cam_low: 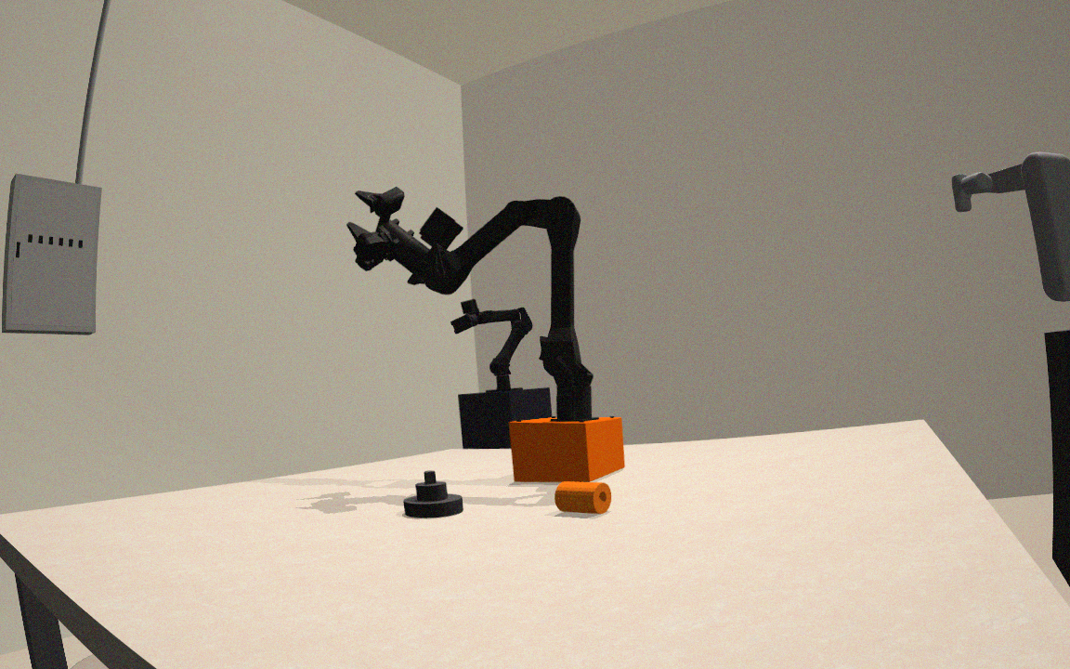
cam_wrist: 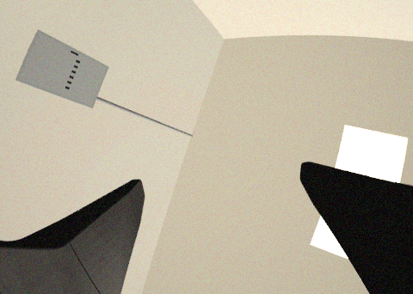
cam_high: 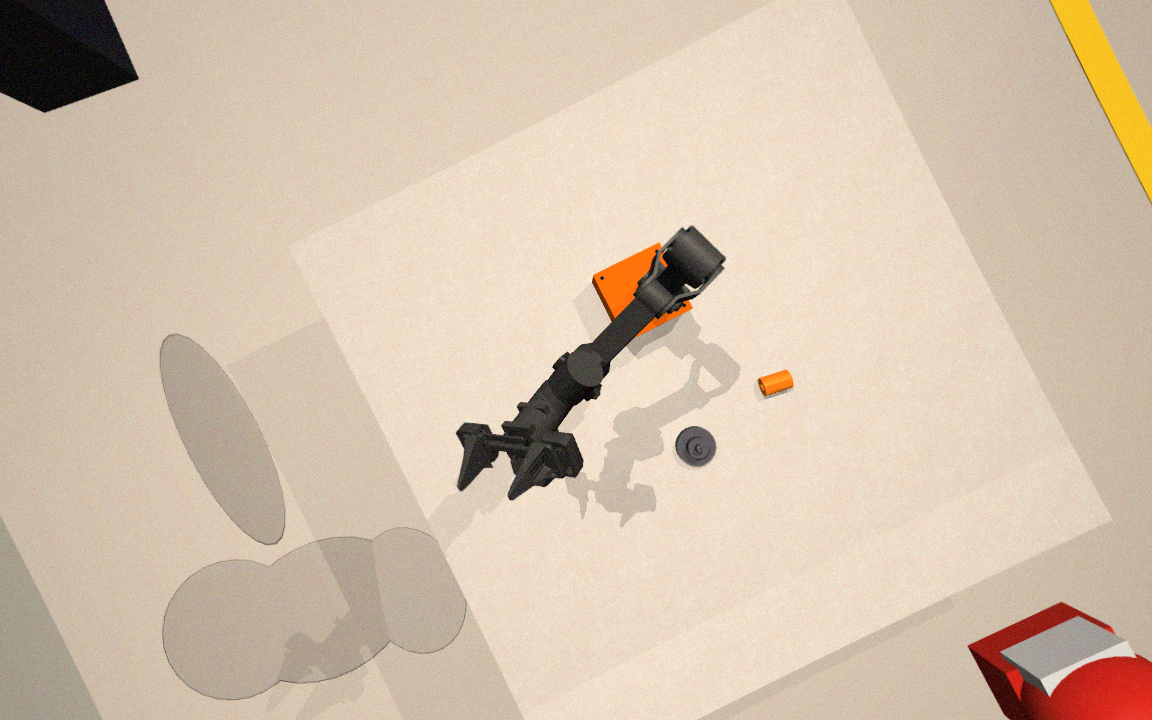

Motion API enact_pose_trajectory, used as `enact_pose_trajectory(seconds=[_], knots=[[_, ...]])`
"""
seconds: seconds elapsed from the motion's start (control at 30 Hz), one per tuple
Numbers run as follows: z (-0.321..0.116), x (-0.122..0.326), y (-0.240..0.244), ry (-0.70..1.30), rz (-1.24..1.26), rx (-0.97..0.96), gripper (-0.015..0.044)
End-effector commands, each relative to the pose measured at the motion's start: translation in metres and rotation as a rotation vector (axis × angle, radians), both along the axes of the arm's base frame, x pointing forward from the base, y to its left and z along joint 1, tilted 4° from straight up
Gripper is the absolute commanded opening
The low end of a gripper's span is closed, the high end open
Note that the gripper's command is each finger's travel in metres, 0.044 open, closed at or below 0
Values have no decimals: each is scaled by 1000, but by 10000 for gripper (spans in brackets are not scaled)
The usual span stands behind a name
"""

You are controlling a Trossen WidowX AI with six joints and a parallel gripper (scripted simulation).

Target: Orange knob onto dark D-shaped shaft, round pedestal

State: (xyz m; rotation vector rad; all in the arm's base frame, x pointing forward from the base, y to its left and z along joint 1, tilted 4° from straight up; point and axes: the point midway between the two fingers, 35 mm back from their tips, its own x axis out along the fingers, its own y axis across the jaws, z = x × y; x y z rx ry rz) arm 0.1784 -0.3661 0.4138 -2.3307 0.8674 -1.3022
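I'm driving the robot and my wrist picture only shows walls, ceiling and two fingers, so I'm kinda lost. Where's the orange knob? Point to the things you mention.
Observer: The orange knob (cam_high: pixel 775 383) (cam_low: pixel 576 496) is lying on its side on the table (cam_high: pixel 831 268) (cam_low: pixel 522 582).

Operator: Oh! Is anything on the shaft yet?

Observer: No, the dark shaft (cam_high: pixel 698 449) (cam_low: pixel 429 478) sticks up bare from the round pedestal (cam_high: pixel 683 456) (cam_low: pixel 432 506).

Operator: And where's my gripper (cam_high: pixel 486 492) (cam_low: pixel 352 208) (cam_wrist: pixel 224 180) pointing?

Observer: It's open, high above the table, with its fingertips pointing away from the knob.
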Motion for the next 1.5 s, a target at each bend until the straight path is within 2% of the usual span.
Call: enact_pose_trajectory(seconds=[0.0,0.1,0.33,0.57,0.8,0.97,1.1,1.3,1.47], knots=[[-1,2,0,0,6,5,426],[-13,29,3,6,94,85,440],[-80,155,49,71,482,486,440],[-152,248,139,186,765,906,440],[-228,292,256,379,878,1317,440],[-281,289,348,587,854,1580,440],[-321,264,420,792,762,1753,440],[-369,189,513,1129,485,1908,440],[-390,109,558,1362,182,1892,440]])
